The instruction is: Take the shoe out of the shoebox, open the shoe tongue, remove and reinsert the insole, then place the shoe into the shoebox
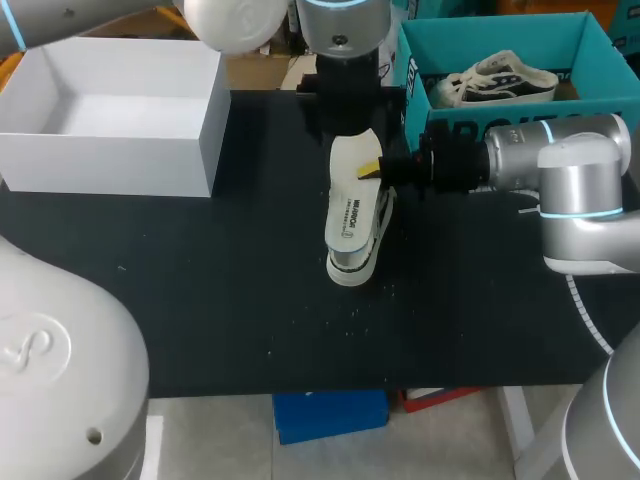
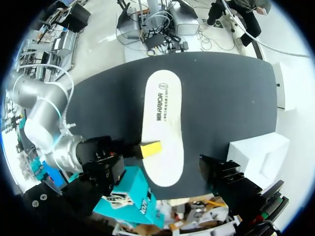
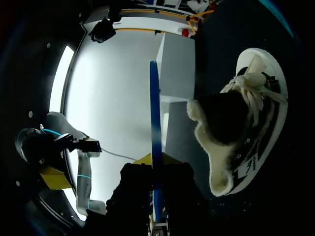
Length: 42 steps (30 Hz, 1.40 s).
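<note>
A white insole (image 1: 352,190) with dark print hangs flat over the white, black-striped shoe (image 1: 362,255) in the middle of the black table. My right gripper (image 1: 375,170) comes in from the right and is shut on the insole's edge, its yellow tip (image 2: 150,149) showing against the insole (image 2: 163,123). From the right wrist the insole (image 3: 155,123) is seen edge-on, with a blue underside, between the gripper's (image 3: 155,164) fingers; the fleece-lined shoe (image 3: 246,123) lies beside it. My left gripper (image 1: 340,112) hangs open above the insole's far end, touching nothing.
The open white shoebox (image 1: 110,130) stands at the back left of the table. A teal box (image 1: 500,45) with another shoe (image 1: 505,80) in it sits at the back right, close behind my right arm. Bare table lies in front of the shoe.
</note>
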Each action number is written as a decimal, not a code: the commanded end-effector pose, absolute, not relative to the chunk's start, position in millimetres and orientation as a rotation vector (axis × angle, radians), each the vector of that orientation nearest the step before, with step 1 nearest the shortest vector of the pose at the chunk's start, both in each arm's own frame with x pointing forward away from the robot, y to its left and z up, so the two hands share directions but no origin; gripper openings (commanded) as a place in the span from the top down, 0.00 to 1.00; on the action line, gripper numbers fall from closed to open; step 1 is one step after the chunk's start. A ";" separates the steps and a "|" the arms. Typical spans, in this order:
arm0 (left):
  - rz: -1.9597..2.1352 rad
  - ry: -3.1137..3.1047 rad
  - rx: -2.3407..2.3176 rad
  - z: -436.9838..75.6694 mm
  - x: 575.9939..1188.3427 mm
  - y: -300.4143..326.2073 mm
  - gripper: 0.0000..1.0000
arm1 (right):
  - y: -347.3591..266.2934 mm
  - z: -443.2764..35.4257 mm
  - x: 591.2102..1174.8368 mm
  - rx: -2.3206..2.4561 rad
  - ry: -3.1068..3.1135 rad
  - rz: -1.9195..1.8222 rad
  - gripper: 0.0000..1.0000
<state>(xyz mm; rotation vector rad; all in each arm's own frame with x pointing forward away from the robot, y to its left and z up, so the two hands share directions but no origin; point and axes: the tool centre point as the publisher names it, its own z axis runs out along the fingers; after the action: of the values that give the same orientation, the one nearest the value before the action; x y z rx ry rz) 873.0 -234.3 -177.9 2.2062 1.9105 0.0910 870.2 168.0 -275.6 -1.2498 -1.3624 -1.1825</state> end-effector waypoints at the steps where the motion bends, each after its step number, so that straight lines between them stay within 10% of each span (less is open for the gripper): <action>1: 0.053 1.901 2.233 -185.4 894.7 -237.9 0.00 | 169.0 -275.4 870.3 -1.252 -1.363 -1.182 1.00; 42: 0.005 1.929 2.269 -192.3 982.1 -254.4 0.00 | 169.0 -275.4 870.3 -1.252 -1.363 -1.182 1.00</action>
<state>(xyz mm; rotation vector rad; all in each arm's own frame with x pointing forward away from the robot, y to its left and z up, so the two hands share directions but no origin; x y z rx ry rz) 995.0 -255.7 -200.3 2.2760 1.9239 -0.0275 870.1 167.9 -275.5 -1.2499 -1.3624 -1.1826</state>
